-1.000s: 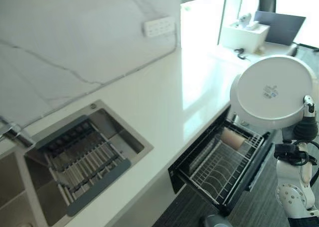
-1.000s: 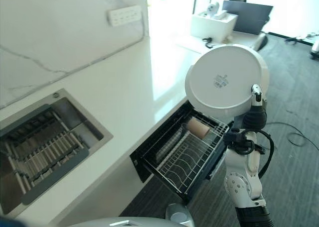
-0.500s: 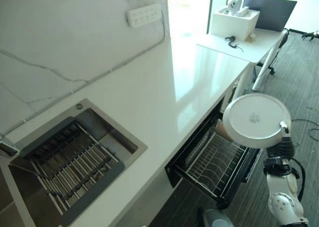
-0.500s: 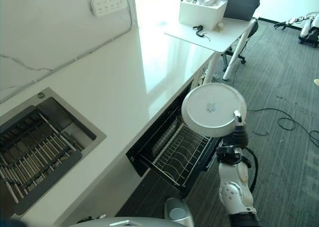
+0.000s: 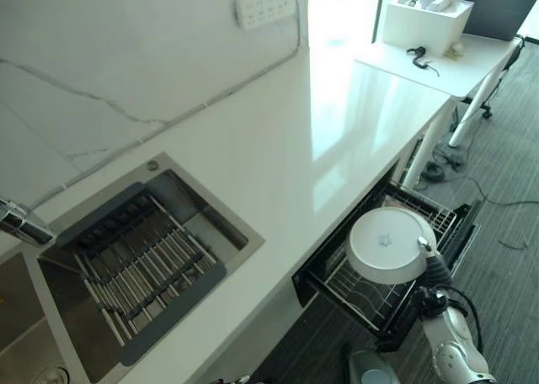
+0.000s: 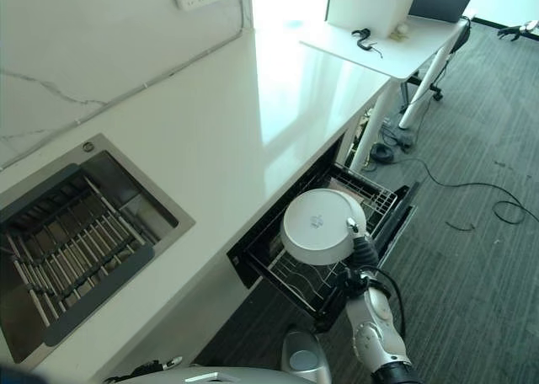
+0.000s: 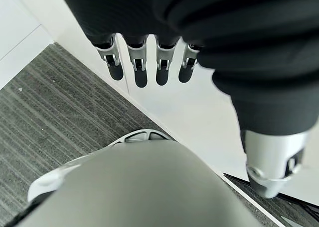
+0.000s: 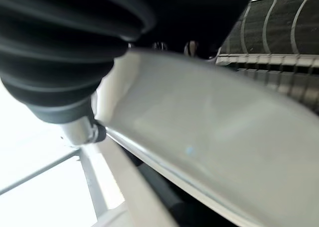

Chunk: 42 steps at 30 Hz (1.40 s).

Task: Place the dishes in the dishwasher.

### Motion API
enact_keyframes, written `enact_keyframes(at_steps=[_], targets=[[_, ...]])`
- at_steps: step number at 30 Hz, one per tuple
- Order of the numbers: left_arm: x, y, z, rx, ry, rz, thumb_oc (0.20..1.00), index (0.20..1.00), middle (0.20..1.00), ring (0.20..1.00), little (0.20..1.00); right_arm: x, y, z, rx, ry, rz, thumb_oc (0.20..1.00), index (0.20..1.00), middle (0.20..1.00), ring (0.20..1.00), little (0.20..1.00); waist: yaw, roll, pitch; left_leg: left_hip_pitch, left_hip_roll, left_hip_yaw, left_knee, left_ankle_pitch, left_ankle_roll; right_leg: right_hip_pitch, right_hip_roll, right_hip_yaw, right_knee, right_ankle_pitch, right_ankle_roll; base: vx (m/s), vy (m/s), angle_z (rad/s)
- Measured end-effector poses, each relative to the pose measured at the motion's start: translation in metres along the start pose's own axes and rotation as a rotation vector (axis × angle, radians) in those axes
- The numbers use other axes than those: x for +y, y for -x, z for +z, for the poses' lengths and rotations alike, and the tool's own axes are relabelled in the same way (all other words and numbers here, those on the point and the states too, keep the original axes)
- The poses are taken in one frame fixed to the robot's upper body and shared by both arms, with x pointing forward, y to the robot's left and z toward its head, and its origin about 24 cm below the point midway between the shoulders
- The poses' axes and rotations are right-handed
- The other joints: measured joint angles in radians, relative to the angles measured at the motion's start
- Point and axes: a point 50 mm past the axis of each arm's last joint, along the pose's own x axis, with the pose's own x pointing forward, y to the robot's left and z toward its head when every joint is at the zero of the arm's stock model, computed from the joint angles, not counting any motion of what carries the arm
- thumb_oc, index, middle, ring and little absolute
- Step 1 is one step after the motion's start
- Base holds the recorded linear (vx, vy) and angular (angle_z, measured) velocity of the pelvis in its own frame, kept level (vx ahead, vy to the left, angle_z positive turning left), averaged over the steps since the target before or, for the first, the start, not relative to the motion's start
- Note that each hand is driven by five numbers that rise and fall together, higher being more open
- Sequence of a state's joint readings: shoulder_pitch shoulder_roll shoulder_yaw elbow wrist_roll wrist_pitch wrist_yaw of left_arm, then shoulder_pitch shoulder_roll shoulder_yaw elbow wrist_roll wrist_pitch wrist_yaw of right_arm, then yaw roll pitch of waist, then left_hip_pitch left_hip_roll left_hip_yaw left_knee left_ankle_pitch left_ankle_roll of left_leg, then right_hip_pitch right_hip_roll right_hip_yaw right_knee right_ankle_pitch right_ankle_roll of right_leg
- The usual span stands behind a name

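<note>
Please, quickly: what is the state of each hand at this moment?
Left hand: open, fingers straight, holding nothing.
Right hand: shut on the white plate, held above the dishwasher rack.

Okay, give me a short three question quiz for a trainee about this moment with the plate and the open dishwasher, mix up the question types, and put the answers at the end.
1. True or false: the white plate is already standing between the wires of the dishwasher rack.
2. Which hand holds the plate? A) the left hand B) the right hand C) both hands
3. Fill in: left of the open dishwasher, set into the white countertop, is a steel ____ with a dark drying rack over it.

Key
1. False. The plate is held over the pulled-out rack, underside up.
2. B. The left hand hangs with straight fingers, holding nothing.
3. sink
</note>
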State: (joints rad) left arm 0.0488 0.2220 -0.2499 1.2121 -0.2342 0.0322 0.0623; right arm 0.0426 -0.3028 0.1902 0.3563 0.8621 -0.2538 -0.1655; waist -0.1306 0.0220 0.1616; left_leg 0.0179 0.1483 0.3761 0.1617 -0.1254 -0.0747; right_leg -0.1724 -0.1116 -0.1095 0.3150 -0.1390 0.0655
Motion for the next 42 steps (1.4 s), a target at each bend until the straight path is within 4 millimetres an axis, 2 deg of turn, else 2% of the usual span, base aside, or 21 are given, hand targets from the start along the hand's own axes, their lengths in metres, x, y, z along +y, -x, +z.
enact_keyframes(at_steps=[1,3,6,8,10,12,16,19,20,22,25,29,31,33,35,38,42], targets=[[-0.001,0.0,0.003,-0.007,0.0,-0.002,1.0,1.0,1.0,1.0,1.0,-0.004,0.0,-0.005,0.021,0.008,-0.031,0.2,0.2,0.2,0.2,0.2,0.015,0.001,0.002,-0.002,-0.002,-0.007,0.001,0.0,0.0,0.001,0.0,-0.006,0.0,0.0,0.0,0.0,0.016,0.16],[-0.001,0.0,0.002,-0.003,-0.003,-0.003,1.0,1.0,1.0,1.0,1.0,0.001,-0.001,-0.008,0.023,0.033,-0.03,0.2,0.2,0.2,0.2,0.2,0.033,0.003,0.005,-0.006,-0.003,-0.01,0.003,0.0,0.001,0.0,-0.007,-0.012,0.0,0.0,0.0,-0.01,0.024,0.1],[-0.002,-0.001,0.009,-0.024,-0.029,-0.006,1.0,1.0,1.0,1.0,1.0,0.009,-0.011,0.001,-0.022,0.077,-0.039,0.2,0.2,0.2,0.2,0.2,0.038,0.007,0.025,-0.035,-0.01,-0.036,0.024,-0.004,0.01,-0.006,-0.016,-0.03,0.001,0.003,0.003,-0.03,0.018,0.19],[-0.003,-0.001,0.014,-0.042,-0.029,-0.007,1.0,1.0,1.0,1.0,1.0,0.013,-0.018,0.006,-0.046,0.102,-0.06,0.2,0.2,0.2,0.2,0.2,0.062,0.012,0.036,-0.05,-0.013,-0.038,0.035,-0.004,0.011,-0.013,-0.019,-0.031,0.001,0.007,0.005,-0.08,0.033,0.1],[-0.003,-0.002,0.028,-0.073,-0.054,-0.007,1.0,1.0,1.0,1.0,1.0,0.018,-0.031,0.021,-0.112,0.166,-0.087,0.2,0.2,0.2,0.2,0.2,0.072,0.022,0.07,-0.092,-0.022,-0.065,0.061,-0.004,0.017,-0.032,-0.032,-0.049,0.002,0.018,0.009,-0.07,0.024,0.24],[-0.004,-0.003,0.047,-0.106,-0.039,-0.012,1.0,1.0,1.0,1.0,1.0,0.018,-0.044,0.035,-0.156,0.221,-0.147,0.2,0.2,0.2,0.2,0.2,0.108,0.027,0.117,-0.118,-0.026,-0.068,0.078,-0.003,0.026,-0.048,-0.039,-0.048,0.0,0.032,0.01,-0.07,0.019,0.13],[-0.004,-0.003,0.059,-0.134,-0.037,-0.013,1.0,1.0,1.0,1.0,1.0,0.026,-0.061,0.056,-0.24,0.355,-0.217,0.2,0.2,0.2,0.2,0.2,0.12,0.035,0.178,-0.12,-0.033,-0.088,0.089,-0.002,0.03,-0.034,-0.049,-0.064,-0.006,0.039,0.011,-0.04,0.03,0.1],[-0.005,-0.003,0.062,-0.142,-0.019,-0.025,1.0,1.0,1.0,1.0,1.0,0.026,-0.065,0.073,-0.333,0.51,-0.266,0.2,0.2,0.2,0.2,0.2,0.136,0.052,0.196,-0.121,-0.036,-0.089,0.088,-0.002,0.031,-0.03,-0.051,-0.066,-0.018,0.047,0.013,-0.01,0.006,0.02],[-0.004,-0.002,0.064,-0.144,-0.019,-0.028,1.0,1.0,1.0,1.0,1.0,0.023,-0.064,0.079,-0.384,0.625,-0.3,0.2,0.2,0.2,0.2,0.2,0.134,0.06,0.205,-0.121,-0.038,-0.092,0.087,-0.002,0.032,-0.029,-0.053,-0.068,-0.017,0.049,0.015,-0.07,0.009,0.06],[-0.002,-0.002,0.064,-0.143,-0.014,-0.028,1.0,1.0,1.0,1.0,1.0,0.023,-0.065,0.078,-0.414,0.761,-0.321,0.2,0.2,0.2,0.2,0.2,0.136,0.064,0.215,-0.127,-0.038,-0.099,0.086,0.001,0.036,-0.028,-0.053,-0.072,-0.017,0.051,0.014,-0.11,-0.007,0.06],[-0.002,-0.001,0.085,-0.206,-0.016,-0.048,1.0,1.0,1.0,1.0,1.0,0.045,-0.078,0.096,-0.561,1.219,-0.294,0.2,0.2,0.2,0.2,0.2,0.14,0.073,0.276,-0.168,-0.044,-0.121,0.091,0.014,0.046,-0.058,-0.057,-0.082,-0.018,0.066,0.011,-0.09,-0.031,0.11],[0.005,0.001,0.1,-0.243,-0.012,-0.047,1.0,1.0,1.0,1.0,1.0,0.046,-0.08,0.084,-0.584,1.596,-0.185,0.2,0.2,0.2,0.2,0.2,0.158,0.075,0.301,-0.174,-0.041,-0.123,0.088,0.019,0.05,-0.062,-0.061,-0.086,-0.023,0.072,0.012,-0.06,-0.06,0.02],[0.013,0.002,0.109,-0.265,-0.027,-0.035,1.0,1.0,1.0,1.0,1.0,0.052,-0.084,0.085,-0.614,1.768,-0.116,0.2,0.2,0.2,0.2,0.2,0.165,0.075,0.313,-0.188,-0.041,-0.128,0.087,0.026,0.051,-0.067,-0.062,-0.093,-0.036,0.082,0.011,-0.09,-0.063,0.1],[0.024,0.005,0.127,-0.307,-0.05,-0.016,1.0,1.0,1.0,1.0,1.0,0.061,-0.093,0.098,-0.641,1.847,-0.112,0.2,0.2,0.2,0.2,0.2,0.18,0.08,0.33,-0.223,-0.043,-0.141,0.087,0.041,0.051,-0.093,-0.062,-0.106,-0.04,0.091,0.008,-0.07,-0.041,0.15],[0.027,0.008,0.141,-0.343,-0.056,-0.009,1.0,1.0,1.0,1.0,1.0,0.057,-0.098,0.108,-0.621,1.903,-0.149,0.2,0.2,0.2,0.2,0.2,0.205,0.095,0.35,-0.238,-0.048,-0.142,0.087,0.044,0.052,-0.103,-0.063,-0.106,-0.044,0.1,0.007,-0.04,-0.009,0.03],[0.026,0.009,0.145,-0.356,-0.067,-0.011,1.0,1.0,1.0,1.0,1.0,0.057,-0.102,0.116,-0.619,1.944,-0.173,0.2,0.2,0.2,0.2,0.2,0.218,0.108,0.357,-0.245,-0.053,-0.142,0.082,0.046,0.056,-0.104,-0.068,-0.106,-0.054,0.11,0.012,-0.05,-0.031,0.03],[0.03,0.014,0.161,-0.396,-0.086,0.0,1.0,1.0,1.0,1.0,1.0,0.076,-0.109,0.141,-0.667,1.974,-0.277,0.2,0.2,0.2,0.2,0.2,0.219,0.123,0.367,-0.315,-0.055,-0.144,0.086,0.063,0.066,-0.17,-0.076,-0.106,-0.067,0.126,0.008,-0.04,-0.031,0.01]])
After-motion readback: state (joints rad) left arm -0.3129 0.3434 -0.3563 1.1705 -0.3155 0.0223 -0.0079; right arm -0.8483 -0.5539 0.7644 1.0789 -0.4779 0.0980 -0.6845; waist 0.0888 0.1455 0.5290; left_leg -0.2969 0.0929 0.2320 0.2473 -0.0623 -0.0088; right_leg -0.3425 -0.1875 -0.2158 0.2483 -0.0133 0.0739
